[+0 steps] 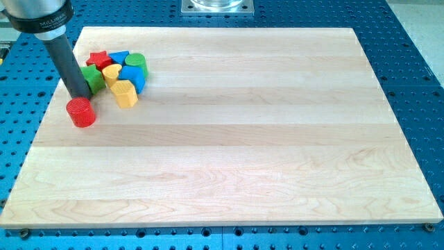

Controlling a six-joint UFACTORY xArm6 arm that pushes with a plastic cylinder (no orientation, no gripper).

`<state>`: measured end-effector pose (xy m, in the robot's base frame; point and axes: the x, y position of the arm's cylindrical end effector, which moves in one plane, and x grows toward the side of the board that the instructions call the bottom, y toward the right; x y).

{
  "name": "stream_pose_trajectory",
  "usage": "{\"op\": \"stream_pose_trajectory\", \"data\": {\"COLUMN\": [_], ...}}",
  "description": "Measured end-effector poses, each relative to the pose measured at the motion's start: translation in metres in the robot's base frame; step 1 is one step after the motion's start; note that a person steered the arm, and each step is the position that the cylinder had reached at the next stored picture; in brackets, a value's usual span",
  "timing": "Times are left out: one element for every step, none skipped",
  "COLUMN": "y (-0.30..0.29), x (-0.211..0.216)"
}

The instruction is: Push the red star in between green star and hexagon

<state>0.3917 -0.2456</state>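
The red star (99, 59) lies at the top left of the cluster near the board's upper left corner. The green star (93, 77) lies just below it, partly hidden by my rod. The yellow hexagon (125, 94) is at the cluster's lower right. My tip (79, 95) rests on the board at the green star's left edge, just above a red cylinder (81, 112). The tip is below and left of the red star, not touching it.
The cluster also holds a blue block (118, 57), a green cylinder (136, 64), a small yellow block (111, 72) and a second blue block (132, 79). The wooden board (243, 139) lies on a blue perforated table; its left edge is close to the tip.
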Motion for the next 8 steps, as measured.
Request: {"op": "stream_pose_trajectory", "data": {"y": [-0.056, -0.059, -0.049, -0.012, -0.004, -0.003, 0.007, 0.015], "x": [0.007, 0.043, 0.106, 0.102, 0.06, 0.057, 0.071, 0.065]}}
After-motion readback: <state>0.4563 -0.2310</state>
